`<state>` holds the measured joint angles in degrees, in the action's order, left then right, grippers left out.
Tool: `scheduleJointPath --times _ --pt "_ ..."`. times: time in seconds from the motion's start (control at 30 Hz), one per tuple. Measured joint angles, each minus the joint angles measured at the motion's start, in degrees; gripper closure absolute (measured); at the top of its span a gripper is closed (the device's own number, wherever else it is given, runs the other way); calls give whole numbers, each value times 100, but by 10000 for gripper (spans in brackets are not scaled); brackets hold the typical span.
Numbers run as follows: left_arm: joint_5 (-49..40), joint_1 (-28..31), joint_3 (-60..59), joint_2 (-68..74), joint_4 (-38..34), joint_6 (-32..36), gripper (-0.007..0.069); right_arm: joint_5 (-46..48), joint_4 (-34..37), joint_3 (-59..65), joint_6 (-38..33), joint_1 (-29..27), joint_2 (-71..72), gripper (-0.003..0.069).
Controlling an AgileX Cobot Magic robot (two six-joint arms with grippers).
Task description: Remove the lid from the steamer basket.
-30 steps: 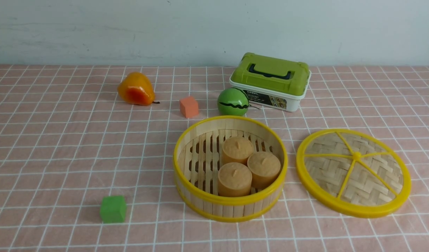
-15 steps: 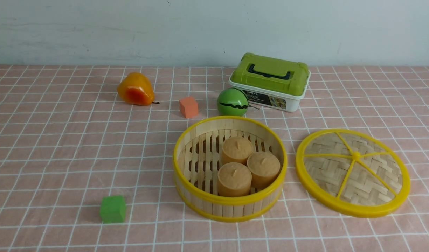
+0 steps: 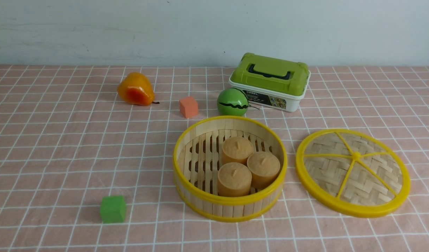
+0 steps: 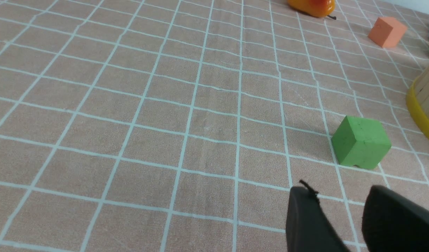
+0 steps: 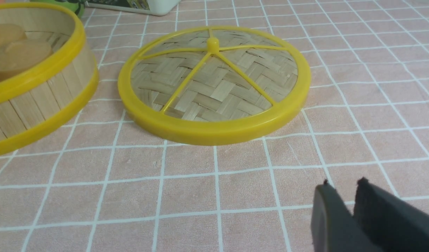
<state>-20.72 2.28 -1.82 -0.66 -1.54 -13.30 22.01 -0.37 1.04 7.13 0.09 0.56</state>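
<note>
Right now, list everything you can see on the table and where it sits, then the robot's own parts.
steamer basket: one, pale bamboo with yellow rings, centre near front, open
buns: three, tan, inside the basket, clustered toward its right
lid: one, woven bamboo with yellow rim and spokes, flat on the cloth right of the basket, apart from it
toy watermelon: one, green with dark stripe, behind the basket
box: one, white with green lid and dark handle, back right
toy pear: one, orange-yellow, back left
orange cube: one, left of the watermelon
green cube: one, front left
tablecloth: one, pink with white grid
left gripper: black, above cloth near green cube, empty
right gripper: black, narrow gap, near the lid, empty
</note>
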Motion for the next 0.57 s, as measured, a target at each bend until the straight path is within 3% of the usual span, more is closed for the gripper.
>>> scheduleJointPath --times 0.57 --pt "0 0 0 0 0 0 385 1 0 0 11 0 0 543"
